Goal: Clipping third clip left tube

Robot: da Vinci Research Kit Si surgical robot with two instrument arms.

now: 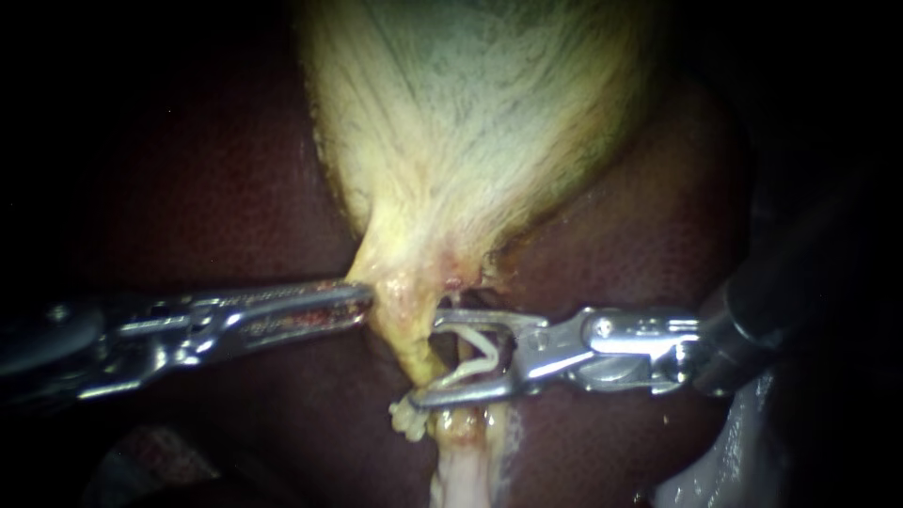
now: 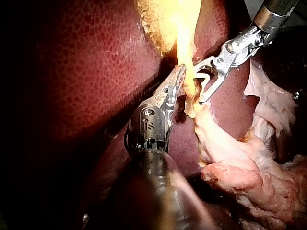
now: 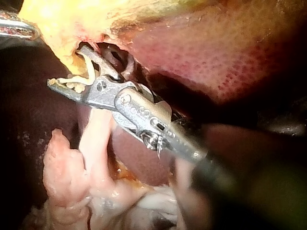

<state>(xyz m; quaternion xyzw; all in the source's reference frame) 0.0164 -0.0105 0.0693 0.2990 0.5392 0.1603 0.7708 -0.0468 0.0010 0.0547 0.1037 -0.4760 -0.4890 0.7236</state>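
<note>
Endoscope: the left instrument (image 1: pixel 365 299) has its hand pinching the neck edge of the gallbladder (image 1: pixel 470 113), likely pulling it aside to expose the tube (image 1: pixel 461 461) over the liver (image 1: pixel 216 188). The right instrument (image 1: pixel 425 358) has its hand spread, with an open clip (image 1: pixel 480 360) seated between both jaws. The tube is at the mouth, not fully in.

Left wrist: the pinch shows at the yellow edge; the clip (image 2: pixel 205 79) V sits beside the tube.

Right wrist: the tube (image 3: pixel 98 134) passes under the lower jaw. Cannot tell if it is the left tube. No containers; the hand alone carries the clip.
</note>
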